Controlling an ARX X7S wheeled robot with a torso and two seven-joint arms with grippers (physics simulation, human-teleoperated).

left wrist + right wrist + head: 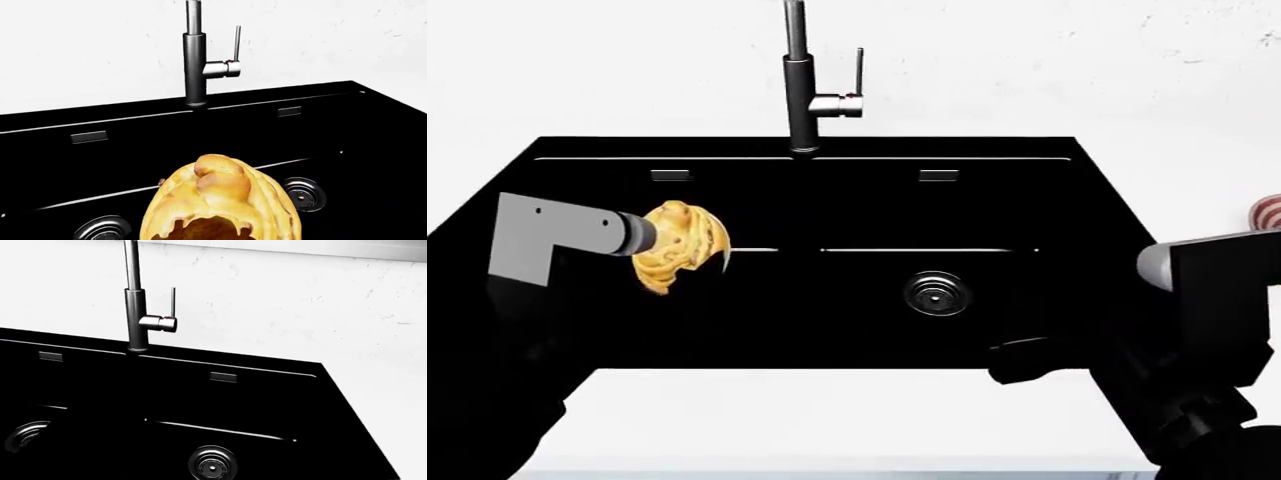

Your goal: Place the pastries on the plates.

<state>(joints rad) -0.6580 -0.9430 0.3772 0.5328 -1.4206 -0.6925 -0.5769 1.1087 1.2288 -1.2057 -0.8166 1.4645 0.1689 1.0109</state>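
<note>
My left gripper (657, 243) is shut on the round swirled golden bun (687, 238) and holds it in the air over the left basin of the black sink (827, 160). The bun fills the near middle of the left wrist view (220, 200) and hides the fingers. My right gripper (1021, 362) is a dark shape over the sink's front right corner, and its finger block shows against the white counter. A sliver of the red-striped plate (1268, 212) shows at the far right edge on the white counter. The croissant and the blue-rimmed plate are out of view.
A tall dark faucet (805, 90) with a side lever stands behind the sink's middle. The sink has two basins with round drains (937, 294), split by a divider. White counter (827, 410) surrounds the sink, with a white wall behind.
</note>
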